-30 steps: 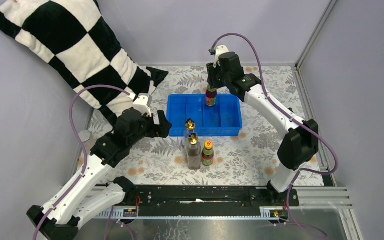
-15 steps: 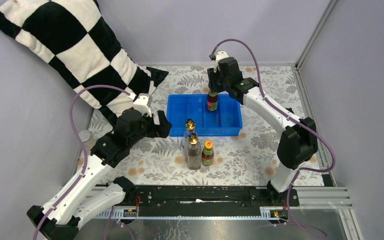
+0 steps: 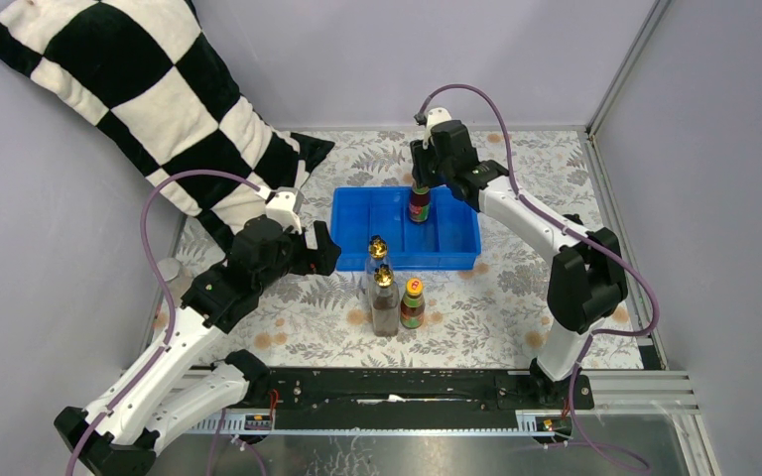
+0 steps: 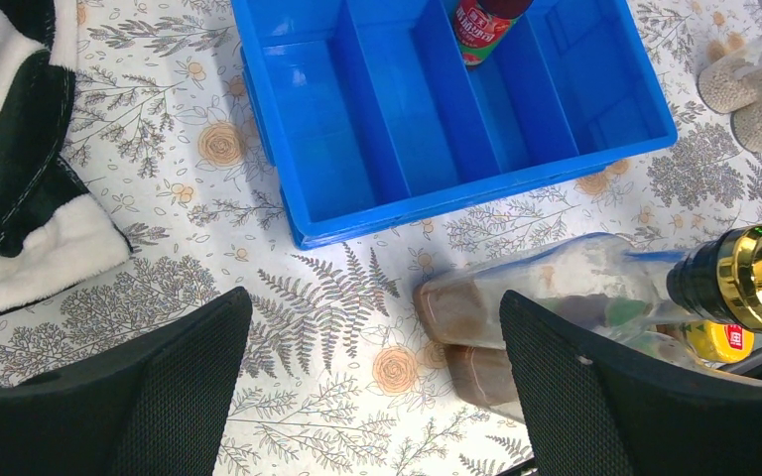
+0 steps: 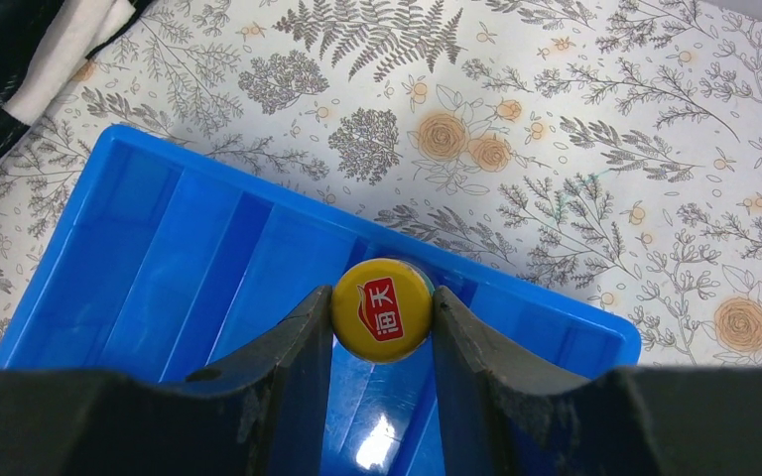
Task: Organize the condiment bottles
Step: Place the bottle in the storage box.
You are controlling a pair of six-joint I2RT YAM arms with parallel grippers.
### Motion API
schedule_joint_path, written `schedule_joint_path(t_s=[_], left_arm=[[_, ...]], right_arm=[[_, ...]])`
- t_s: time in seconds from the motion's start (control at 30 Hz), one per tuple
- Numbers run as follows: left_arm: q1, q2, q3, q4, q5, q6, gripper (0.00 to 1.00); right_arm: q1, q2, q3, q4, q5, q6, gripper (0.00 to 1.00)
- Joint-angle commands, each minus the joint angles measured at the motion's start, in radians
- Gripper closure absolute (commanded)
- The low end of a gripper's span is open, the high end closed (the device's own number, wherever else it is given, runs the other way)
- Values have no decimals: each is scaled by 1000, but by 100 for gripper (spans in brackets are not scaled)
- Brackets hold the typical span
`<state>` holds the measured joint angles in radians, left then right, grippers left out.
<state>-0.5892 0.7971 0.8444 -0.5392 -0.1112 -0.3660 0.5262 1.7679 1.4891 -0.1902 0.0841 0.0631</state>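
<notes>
Down it goes: right end effector, clenched on the bottle, has lowered it into the tray; left end effector hangs released. Nearly placed.

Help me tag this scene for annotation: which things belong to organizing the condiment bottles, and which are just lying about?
Job: dark yellow-capped labelled bottle in right gripper; second yellow-capped bottle; two clear gold-spouted bottles; blue plastic compartment tray.
Lying about: black-and-white checkered pillow; floral tablecloth.

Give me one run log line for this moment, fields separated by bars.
right fingers: shut on yellow-capped bottle in blue tray | left fingers: open, empty
</notes>
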Motion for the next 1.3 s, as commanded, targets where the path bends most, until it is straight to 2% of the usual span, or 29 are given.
schedule_joint_path(t_s=[0.0,0.63,0.73,0.83,0.9,0.97,1.1,1.27], left_arm=[[-7,-10,-11,5,15,16,1],[-7,-10,-11,5,18,4,1],[-8,-12,-12,4,19,3,1],[-8,-14,-9,3,19,2,1],[-8,-13,-8,3,19,1,1],[-8,-12,-5,2,22,1,1],[-8,-18,-4,2,23,-3,1],[-8,-22,6,-12,14,-5,1]], right_arm=[[-8,-12,10,120,-10,12,81],[-8,-26,20,70,-2,-8,77],[-8,-20,26,59,-4,-7,68],[-8,-21,30,51,-9,-8,47],[-7,-22,31,49,-11,-8,38],[-8,-25,31,45,-16,-7,24],[-6,-36,32,37,-20,-6,17],[-6,-116,34,-18,-9,8,14]])
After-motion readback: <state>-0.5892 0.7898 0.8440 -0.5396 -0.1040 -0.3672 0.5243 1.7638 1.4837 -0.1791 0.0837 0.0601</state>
